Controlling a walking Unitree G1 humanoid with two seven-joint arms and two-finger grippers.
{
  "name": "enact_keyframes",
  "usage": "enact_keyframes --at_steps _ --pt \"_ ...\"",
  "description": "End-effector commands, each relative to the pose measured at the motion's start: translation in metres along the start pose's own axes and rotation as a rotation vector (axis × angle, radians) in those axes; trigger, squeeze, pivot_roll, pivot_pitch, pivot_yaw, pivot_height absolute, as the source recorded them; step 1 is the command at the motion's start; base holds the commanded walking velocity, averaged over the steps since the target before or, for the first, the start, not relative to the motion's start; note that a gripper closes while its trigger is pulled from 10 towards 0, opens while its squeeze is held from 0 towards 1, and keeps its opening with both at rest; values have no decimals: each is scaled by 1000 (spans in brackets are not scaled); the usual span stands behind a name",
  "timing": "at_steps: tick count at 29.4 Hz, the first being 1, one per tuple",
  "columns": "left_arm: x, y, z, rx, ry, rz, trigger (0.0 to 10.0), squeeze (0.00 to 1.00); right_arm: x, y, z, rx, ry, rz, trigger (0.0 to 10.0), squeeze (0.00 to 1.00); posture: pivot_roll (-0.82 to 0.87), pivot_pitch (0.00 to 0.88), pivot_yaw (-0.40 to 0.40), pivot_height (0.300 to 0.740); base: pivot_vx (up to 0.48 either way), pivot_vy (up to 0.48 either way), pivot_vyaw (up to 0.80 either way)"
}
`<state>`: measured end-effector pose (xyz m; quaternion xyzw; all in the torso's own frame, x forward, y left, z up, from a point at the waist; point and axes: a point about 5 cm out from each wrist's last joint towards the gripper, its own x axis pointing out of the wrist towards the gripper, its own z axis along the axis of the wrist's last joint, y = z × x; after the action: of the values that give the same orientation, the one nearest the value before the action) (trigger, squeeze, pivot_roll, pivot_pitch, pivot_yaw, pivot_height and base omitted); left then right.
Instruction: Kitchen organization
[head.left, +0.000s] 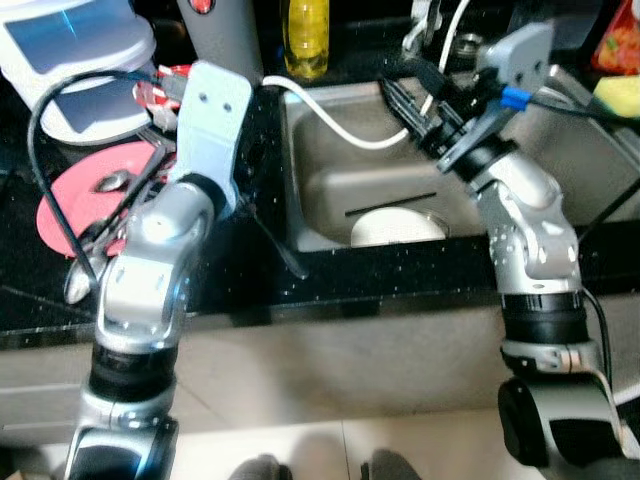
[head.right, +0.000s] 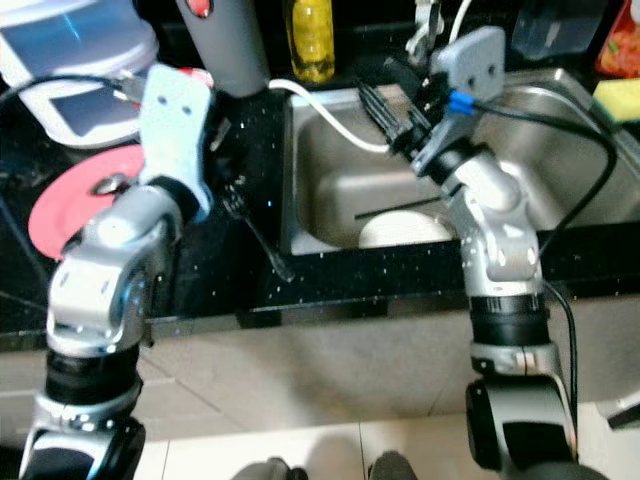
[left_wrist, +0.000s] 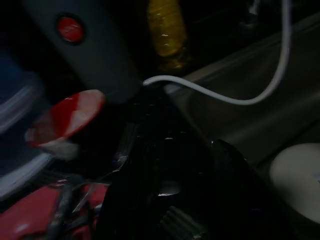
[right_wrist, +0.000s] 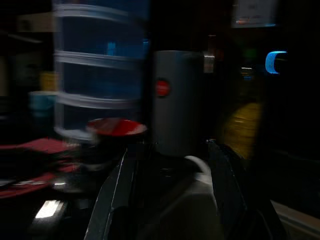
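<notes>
A steel sink (head.left: 330, 180) is set in a black counter (head.left: 240, 290), and a white plate (head.left: 398, 228) lies at its bottom. My right gripper (head.left: 400, 80) hovers over the sink's back left part, open with nothing between its fingers (right_wrist: 116, 192), close to a white hose (head.left: 340, 125). My left arm reaches over the counter left of the sink. Its gripper (left_wrist: 185, 165) is dark in the left wrist view, near a pink plate (head.left: 100, 190) with a spoon (head.left: 110, 182) on it.
A grey canister with a red button (head.left: 220, 35), a yellow bottle (head.left: 306, 35) and a white and blue container (head.left: 70, 50) stand at the back. A thin black utensil (head.left: 278, 245) lies by the sink's left rim. A yellow sponge (head.left: 620, 95) sits at far right.
</notes>
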<state>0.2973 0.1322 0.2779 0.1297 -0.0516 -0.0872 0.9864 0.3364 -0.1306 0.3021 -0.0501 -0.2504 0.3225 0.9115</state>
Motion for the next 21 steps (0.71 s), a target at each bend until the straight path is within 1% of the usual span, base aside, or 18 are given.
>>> enact_keyframes --at_steps 1,2,3,4,5,6,7,9,10,11,13,14,15,17,18,19,20,21 --pt "-5 16 1 55 -13 89 10000 0 4 15 -3 29 5 62 10000 0 94 67 56 740 0 0 0" --pt "-7 31 7 88 -43 170 10000 0 4 28 -7 53 16 103 10000 0 100 66 49 740 0 0 0" --pt "-10 41 11 108 -58 226 10000 0 5 37 -10 69 22 132 10000 0 100 66 49 740 0 0 0" --pt "-16 67 19 132 -69 370 10000 0 4 52 -18 95 48 193 10000 27 115 66 39 740 0 0 0" --pt "-16 67 19 132 -69 370 10000 0 4 52 -18 95 48 193 10000 27 115 66 39 740 0 0 0" --pt "-19 79 23 143 -68 427 10000 0 4 55 -21 100 64 206 10000 463 119 68 34 740 0 0 0" --pt "-24 95 27 160 -62 497 10000 0 4 58 -25 110 92 234 10000 1000 120 68 29 740 0 0 0" --pt "-32 116 31 186 -53 582 10000 0 4 64 -30 134 144 270 10000 1000 122 70 21 740 0 0 0" --pt "-32 116 31 186 -53 582 10000 0 4 64 -30 134 144 270 10000 1000 122 70 21 740 0 0 0" --pt "-37 127 31 208 -41 626 10000 0 4 73 -35 176 188 303 10000 1000 123 70 15 740 0 0 0" --pt "-39 130 30 215 -36 639 10000 0 4 78 -36 196 203 317 10000 1000 123 70 15 740 0 0 0" --pt "-40 131 28 220 -28 644 10000 0 5 86 -38 218 215 333 10000 1000 121 73 10 740 0 0 0" --pt "-41 130 24 224 -17 648 10000 0 10 99 -45 230 257 328 10000 1000 119 73 8 740 0 0 0" --pt "-42 129 22 223 -13 649 10000 0 12 104 -48 227 275 316 10000 1000 120 74 3 740 0 0 0" --pt "-42 127 21 222 -9 648 10000 0 13 108 -53 219 298 313 10000 0 121 75 3 740 0 0 0" --pt "-42 127 21 222 -9 648 10000 0 13 108 -53 219 298 313 10000 0 121 75 3 740 0 0 0" --pt "-42 125 17 216 3 641 10000 0 14 111 -63 206 361 267 10000 0 127 77 -6 740 0 0 0" --pt "-42 124 16 212 8 638 10000 0 14 112 -65 203 377 255 10000 0 127 77 -6 740 0 0 0"
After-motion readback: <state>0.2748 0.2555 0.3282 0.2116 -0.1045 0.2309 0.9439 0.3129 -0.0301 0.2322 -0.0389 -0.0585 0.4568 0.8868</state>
